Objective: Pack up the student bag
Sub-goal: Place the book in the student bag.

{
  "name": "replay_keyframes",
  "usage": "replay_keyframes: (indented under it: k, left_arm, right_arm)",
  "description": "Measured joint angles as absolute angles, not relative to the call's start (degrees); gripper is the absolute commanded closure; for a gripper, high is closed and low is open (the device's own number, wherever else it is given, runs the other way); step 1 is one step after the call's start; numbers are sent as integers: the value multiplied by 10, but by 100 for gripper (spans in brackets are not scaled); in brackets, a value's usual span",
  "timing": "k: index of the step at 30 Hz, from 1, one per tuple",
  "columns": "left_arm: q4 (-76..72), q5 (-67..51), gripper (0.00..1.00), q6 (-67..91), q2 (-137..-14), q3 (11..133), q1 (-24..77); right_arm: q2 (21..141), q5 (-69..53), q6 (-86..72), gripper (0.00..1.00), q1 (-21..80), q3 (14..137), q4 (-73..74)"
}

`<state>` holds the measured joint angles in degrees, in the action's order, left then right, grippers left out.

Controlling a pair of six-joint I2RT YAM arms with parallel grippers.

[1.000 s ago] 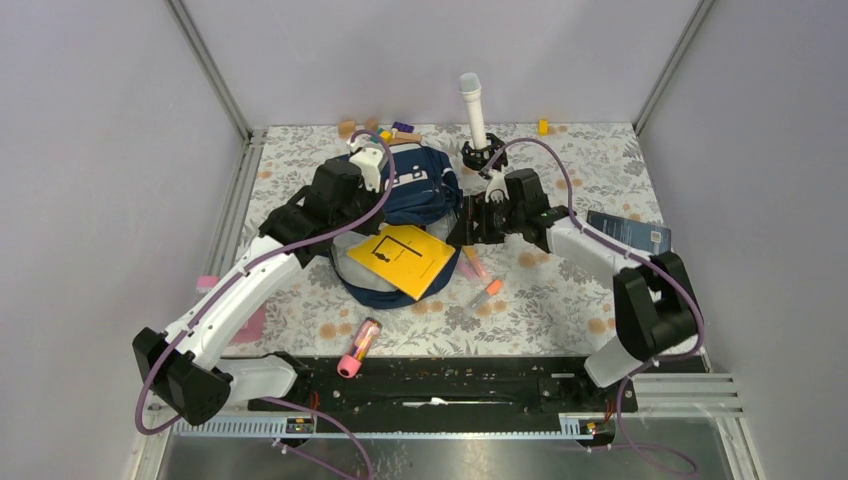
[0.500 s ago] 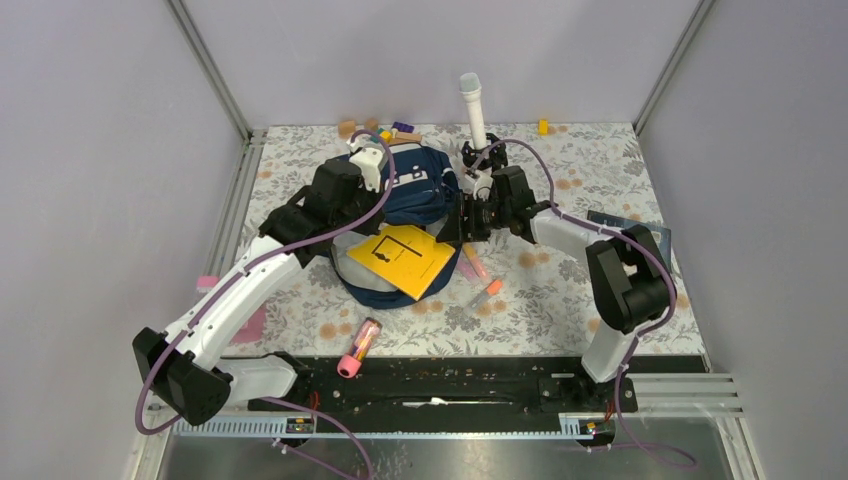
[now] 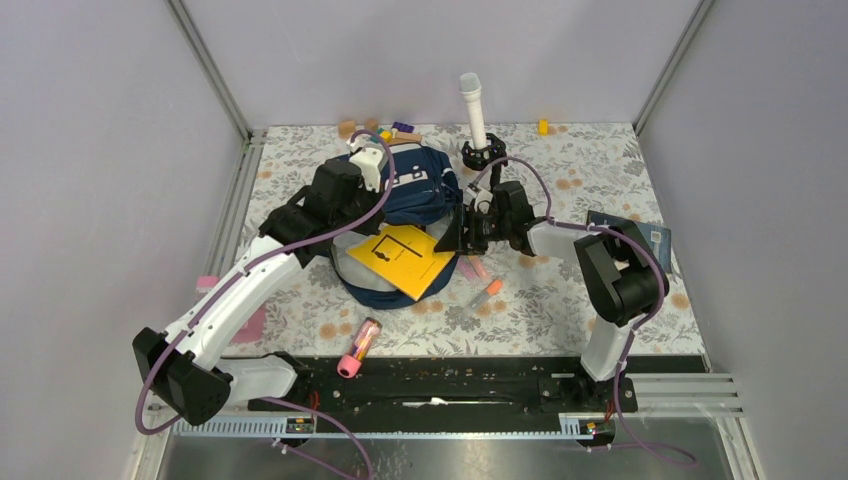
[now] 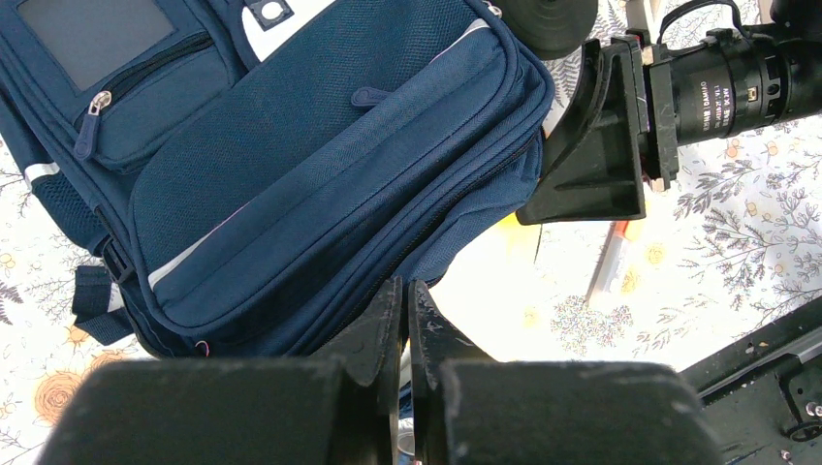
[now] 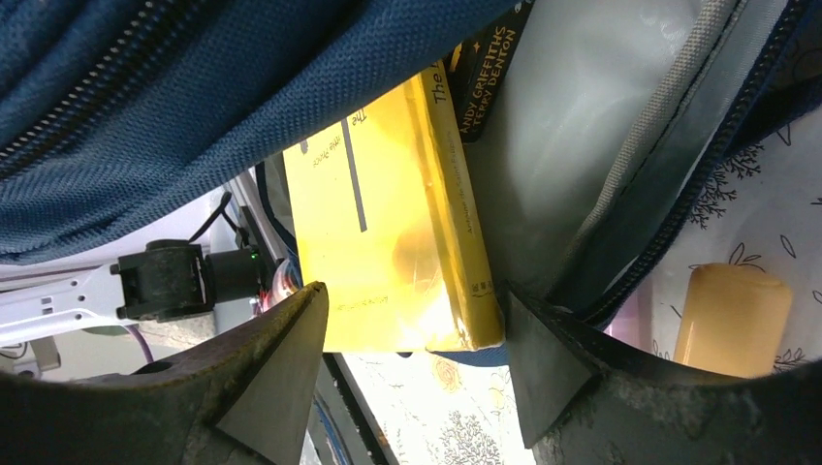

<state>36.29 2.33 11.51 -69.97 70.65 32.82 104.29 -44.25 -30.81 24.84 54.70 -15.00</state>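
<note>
The student bag (image 3: 412, 187) is a navy backpack lying at the table's middle, and it also fills the left wrist view (image 4: 291, 165). A yellow book (image 3: 400, 258) sticks out of its near opening. My left gripper (image 3: 345, 215) is shut on the bag's zip edge (image 4: 402, 291), holding the upper flap above the book. My right gripper (image 3: 455, 235) is open at the book's right side. In the right wrist view its fingers (image 5: 281, 358) stand either side of the book's near end (image 5: 397, 242), without pressing it. Grey lining (image 5: 582, 116) shows behind the book.
A white microphone (image 3: 471, 105) on a black stand (image 3: 483, 153) rises behind the right gripper. Pink and orange markers (image 3: 485, 292) lie right of the bag, a pink tube (image 3: 360, 345) sits near the front rail, and a dark book (image 3: 630, 230) lies at right. Small blocks (image 3: 372, 126) line the back edge.
The right arm has folded in and carried its gripper left to the yellow book's corner, with its jaws a little narrower than before. The left arm and the bag have not moved.
</note>
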Motion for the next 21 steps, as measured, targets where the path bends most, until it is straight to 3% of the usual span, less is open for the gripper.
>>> replay_keyframes:
  k: [6,13,21]
  left_arm:
    - [363,23,100,117,-700,707,328]
    - [363,25,100,117,-700,707,328]
    - [363,26,100,117,-700,707,328]
  right_arm:
    - [1060,-449,-336,36,248,544,-183]
    - [1089,-463,-369,53,248,543,-222]
    - [1089,-482,-454,85,248,499,-321]
